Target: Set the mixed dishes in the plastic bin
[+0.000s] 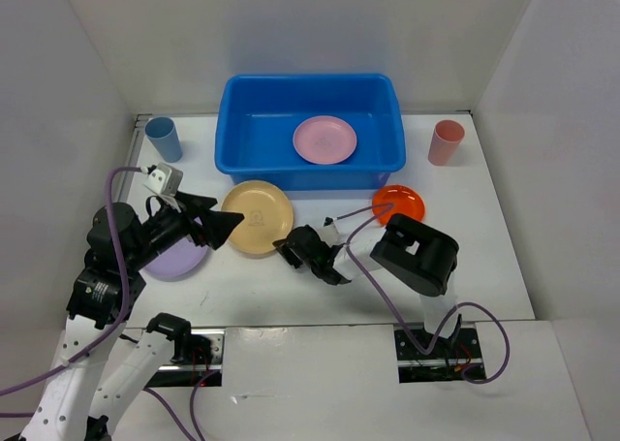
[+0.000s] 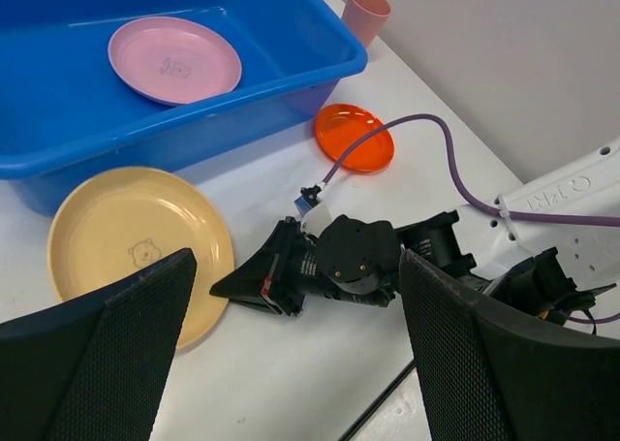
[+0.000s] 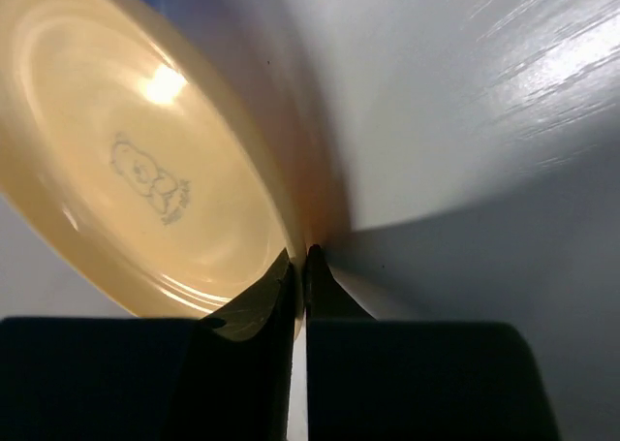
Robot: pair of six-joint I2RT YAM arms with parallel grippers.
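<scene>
Risk: right tool (image 3: 300, 267) nipped shut on only the thin rim of the tan-yellow plate (image 1: 257, 216), which lies on the worktop (image 1: 484, 257) just beside the plastic bin (image 1: 232, 131), left tool (image 1: 221, 216) gaping empty, and so shallow a pinch may slip on lifting.

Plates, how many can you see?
4. The pink plate lies in the blue bin; the yellow plate on the table in front of it; the orange plate by the bin's front right corner; the lavender plate under the left arm, partly hidden.
</scene>
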